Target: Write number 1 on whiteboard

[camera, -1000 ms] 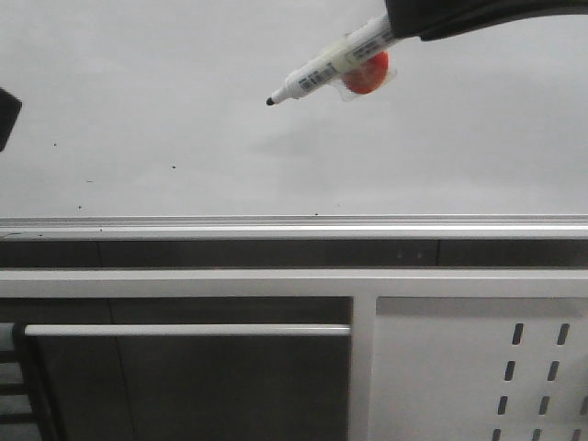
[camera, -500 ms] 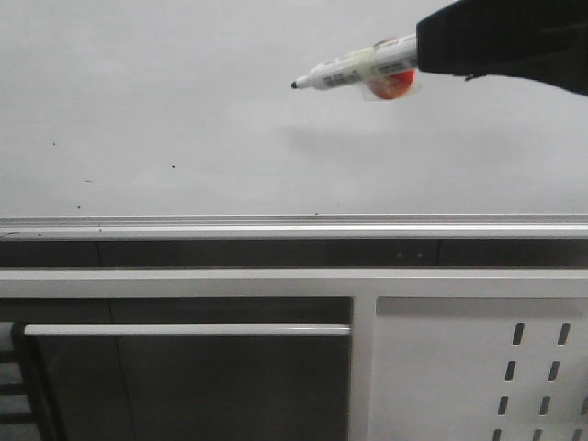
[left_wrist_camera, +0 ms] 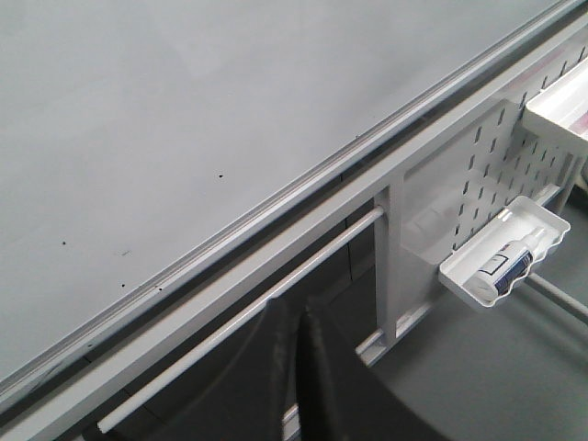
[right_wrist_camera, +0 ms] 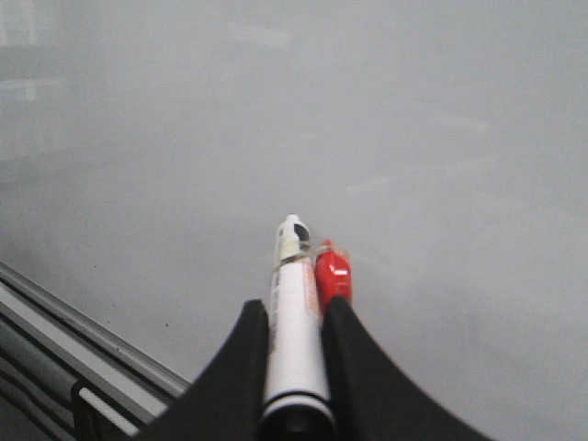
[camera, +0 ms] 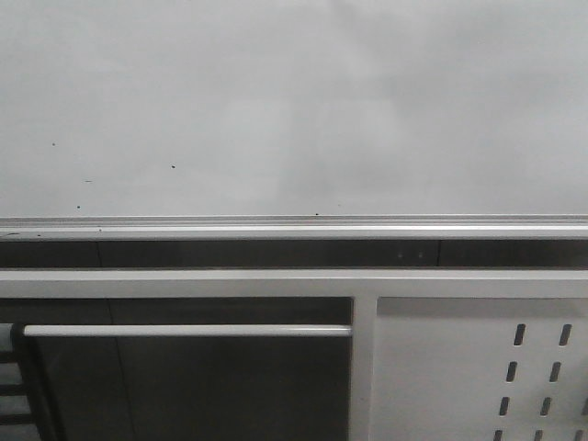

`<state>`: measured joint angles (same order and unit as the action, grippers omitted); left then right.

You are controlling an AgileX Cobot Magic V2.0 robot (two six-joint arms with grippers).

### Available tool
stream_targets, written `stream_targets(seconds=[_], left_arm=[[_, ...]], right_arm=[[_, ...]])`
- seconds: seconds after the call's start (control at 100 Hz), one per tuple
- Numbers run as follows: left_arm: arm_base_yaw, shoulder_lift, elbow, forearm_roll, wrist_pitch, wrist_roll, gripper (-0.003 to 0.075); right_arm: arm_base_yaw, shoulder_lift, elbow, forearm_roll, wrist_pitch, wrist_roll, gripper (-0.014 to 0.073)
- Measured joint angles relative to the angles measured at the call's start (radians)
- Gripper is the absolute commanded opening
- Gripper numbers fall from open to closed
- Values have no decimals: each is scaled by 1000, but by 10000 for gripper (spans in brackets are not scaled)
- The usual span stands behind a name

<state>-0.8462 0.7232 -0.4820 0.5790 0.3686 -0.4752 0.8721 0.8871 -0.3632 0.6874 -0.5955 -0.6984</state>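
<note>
- Front view: whiteboard (camera: 294, 101) filling the upper half, silver rail (camera: 294, 225) along its lower edge, slotted panel (camera: 478, 367) below the rail at right. Only tiny specks on the board; no stroke of the number 1 visible. No gripper in view.
- Left wrist view: left gripper (left_wrist_camera: 296, 367) with dark fingers pressed together, nothing between them, positioned below the rail, off the board. Small tray (left_wrist_camera: 505, 262) holding a bottle, hung on the slotted panel.
- Right wrist view: right gripper (right_wrist_camera: 294, 358) pinching a marker (right_wrist_camera: 294, 312), a red piece (right_wrist_camera: 333, 276) attached beside the barrel. Long axis of the marker aimed at the board, above the rail; tip near the surface, contact impossible to confirm. Judged the nearer, working arm; stroke not yet begun.
</note>
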Motion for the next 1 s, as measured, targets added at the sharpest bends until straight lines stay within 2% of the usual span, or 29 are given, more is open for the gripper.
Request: stream_targets(seconds=[0.3, 1.0], left_arm=[[0, 0, 0, 6, 0, -12, -18], [0, 0, 0, 8, 0, -19, -18]], right_arm=[[0, 10, 0, 5, -7, -1, -70], [4, 250, -56, -27, -100, -1, -71]])
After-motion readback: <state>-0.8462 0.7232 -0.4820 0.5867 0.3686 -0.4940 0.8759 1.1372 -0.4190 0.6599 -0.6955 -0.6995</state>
